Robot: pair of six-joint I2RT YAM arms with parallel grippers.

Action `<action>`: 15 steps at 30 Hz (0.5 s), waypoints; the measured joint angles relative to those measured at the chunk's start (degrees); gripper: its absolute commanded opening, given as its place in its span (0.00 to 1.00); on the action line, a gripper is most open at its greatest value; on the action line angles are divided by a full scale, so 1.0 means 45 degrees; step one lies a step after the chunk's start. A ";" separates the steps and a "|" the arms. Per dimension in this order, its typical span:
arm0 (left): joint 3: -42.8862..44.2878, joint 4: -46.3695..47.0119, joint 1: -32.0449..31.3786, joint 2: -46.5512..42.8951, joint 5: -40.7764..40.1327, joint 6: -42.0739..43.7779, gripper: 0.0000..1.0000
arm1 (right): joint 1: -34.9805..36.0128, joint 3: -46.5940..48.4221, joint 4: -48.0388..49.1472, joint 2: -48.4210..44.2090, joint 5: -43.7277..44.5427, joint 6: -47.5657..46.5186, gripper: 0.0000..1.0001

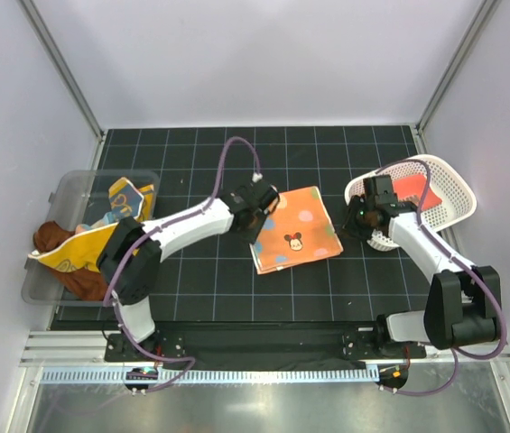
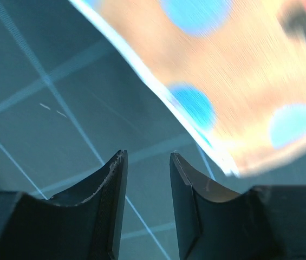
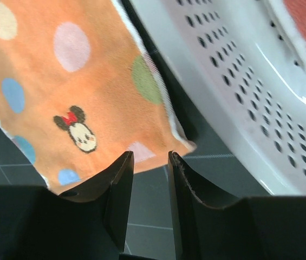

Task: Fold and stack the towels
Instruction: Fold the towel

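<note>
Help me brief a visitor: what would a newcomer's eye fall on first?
The orange polka-dot towel with a cartoon face, flat at centre between the left gripper and the right gripper. Next, the white basket on the right holding a red towel, and the clear bin on the left heaped with cloths.

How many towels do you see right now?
5. Polka-dot towel flat on the mat, centre; red towel in the white basket; yellow towel, brown towel and blue-patterned towel heaped in the clear bin. Others may be hidden underneath.
</note>
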 measured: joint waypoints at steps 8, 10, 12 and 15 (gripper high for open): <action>0.1734 0.0685 0.3517 0.1642 0.0899 -0.0656 0.41 | 0.1137 0.0758 0.0622 0.0753 -0.0199 -0.0034 0.38; 0.2220 0.0850 0.4070 0.2239 0.1297 -0.0695 0.41 | 0.1530 0.0850 0.0869 0.0835 -0.0185 -0.0039 0.38; 0.2594 0.1083 0.4430 0.2725 0.1962 -0.0685 0.41 | 0.2045 0.0908 0.1185 0.1030 -0.0092 -0.0102 0.38; 0.2895 0.1477 0.4692 0.3235 0.2856 -0.0656 0.41 | 0.2968 0.0937 0.1724 0.1549 0.0107 -0.0296 0.38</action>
